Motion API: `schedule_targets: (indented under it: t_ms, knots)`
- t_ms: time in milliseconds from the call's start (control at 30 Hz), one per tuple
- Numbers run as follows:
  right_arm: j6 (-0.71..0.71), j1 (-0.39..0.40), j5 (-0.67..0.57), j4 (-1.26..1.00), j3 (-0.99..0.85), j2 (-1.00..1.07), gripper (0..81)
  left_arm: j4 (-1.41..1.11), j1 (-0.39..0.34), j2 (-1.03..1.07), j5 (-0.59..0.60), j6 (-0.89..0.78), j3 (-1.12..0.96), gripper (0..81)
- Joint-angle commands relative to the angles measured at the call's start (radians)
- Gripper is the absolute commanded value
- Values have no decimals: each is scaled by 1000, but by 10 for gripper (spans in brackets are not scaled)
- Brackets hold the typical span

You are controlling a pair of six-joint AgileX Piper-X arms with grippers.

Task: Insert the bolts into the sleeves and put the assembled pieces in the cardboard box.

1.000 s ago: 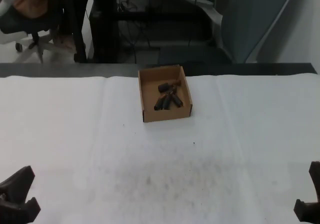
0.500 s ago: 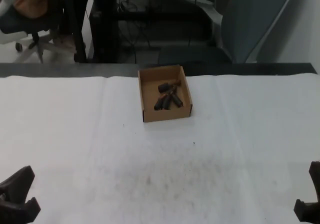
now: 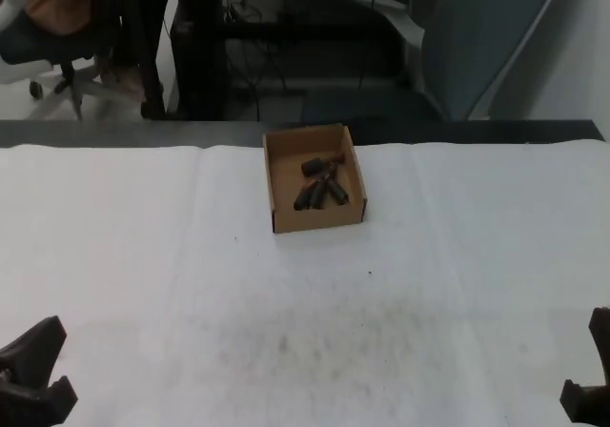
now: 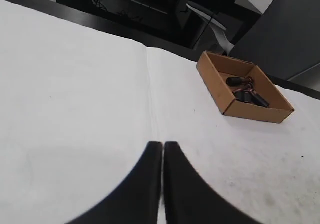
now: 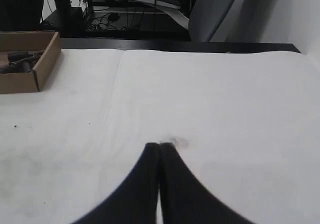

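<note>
Looking pretty much wrapped up to me. The cardboard box sits on the white sheet that covers the bench, and a little heap of dark pieces lies inside it, a few of them crossing over each other on the box floor. They're too small for me to tell whether each bolt is properly seated in its sleeve, so take that with a grain of salt. Every piece I can make out is in the box though, so my guess is there's nothing left to assemble or drop in, and all that remains is maybe a check.

As for the arms, both look parked. The left gripper is well apart from the box, on its near side and off to its left, low over the sheet, fingers pressed together tip to tip with nothing between them. The right gripper mirrors it: near side of the box, off to its right, well apart, fingers closed against each other and carrying nothing. Neither one touches the box.
</note>
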Motion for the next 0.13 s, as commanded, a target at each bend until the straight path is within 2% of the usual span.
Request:
schedule_targets:
  t_ms: [0, 100]
  knots:
    - [6, -4, -6, -12, -10, -1, 6, -3, -3, -6, 4, 0, -8, 17]
    - [6, -4, -6, -12, -10, -1, 6, -3, -3, -6, 4, 0, -8, 17]
